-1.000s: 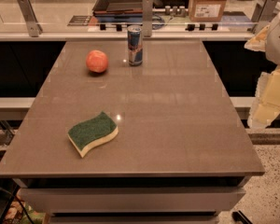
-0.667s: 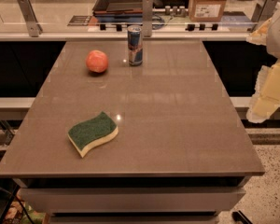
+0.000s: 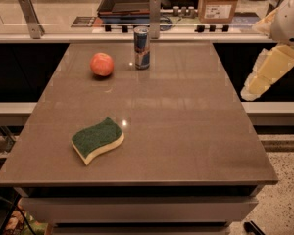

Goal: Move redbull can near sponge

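The redbull can (image 3: 141, 47) stands upright at the far middle of the brown table (image 3: 186, 131). It is blue and silver with a red logo. The sponge (image 3: 97, 140) lies flat at the near left of the table, green top up over pale yellow foam. My gripper (image 3: 267, 72) hangs off the table's right edge, pale yellow under the white arm (image 3: 290, 16). It is well to the right of the can and holds nothing that I can see.
An orange-red round fruit (image 3: 102, 64) sits left of the can. Behind the table runs a counter with metal posts (image 3: 154, 16), a dark tray (image 3: 130, 1) and a cardboard box (image 3: 219, 3). The floor shows at the right.
My gripper and arm have moved toward the far side and a little left, closer to the table's right edge. The can, fruit and sponge have not moved.
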You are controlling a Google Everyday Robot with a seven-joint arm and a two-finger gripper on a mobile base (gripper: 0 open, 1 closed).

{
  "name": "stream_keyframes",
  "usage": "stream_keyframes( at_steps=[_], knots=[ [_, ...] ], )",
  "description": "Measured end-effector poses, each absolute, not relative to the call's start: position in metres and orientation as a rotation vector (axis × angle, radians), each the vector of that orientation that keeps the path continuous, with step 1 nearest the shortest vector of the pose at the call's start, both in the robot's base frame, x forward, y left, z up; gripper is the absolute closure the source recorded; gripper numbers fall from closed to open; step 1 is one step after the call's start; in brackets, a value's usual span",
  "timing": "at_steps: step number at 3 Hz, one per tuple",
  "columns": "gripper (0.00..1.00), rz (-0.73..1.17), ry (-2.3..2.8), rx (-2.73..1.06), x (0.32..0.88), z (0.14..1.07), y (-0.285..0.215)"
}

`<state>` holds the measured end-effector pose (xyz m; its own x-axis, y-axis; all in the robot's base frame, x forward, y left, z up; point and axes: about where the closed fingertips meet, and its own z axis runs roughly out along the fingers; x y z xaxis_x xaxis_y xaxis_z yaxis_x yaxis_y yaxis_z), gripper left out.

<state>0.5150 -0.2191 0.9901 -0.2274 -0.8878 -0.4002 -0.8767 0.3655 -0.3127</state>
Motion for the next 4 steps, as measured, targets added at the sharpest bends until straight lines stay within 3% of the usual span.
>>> stream_keyframes(
  at_steps=[2, 4],
  knots=[
    [0.0, 0.32, 1.887, -1.24, 0.567, 0.966, -0.179],
    [0.0, 0.38, 1.825, -0.96, 0.584, 0.978, -0.129]
  ],
)
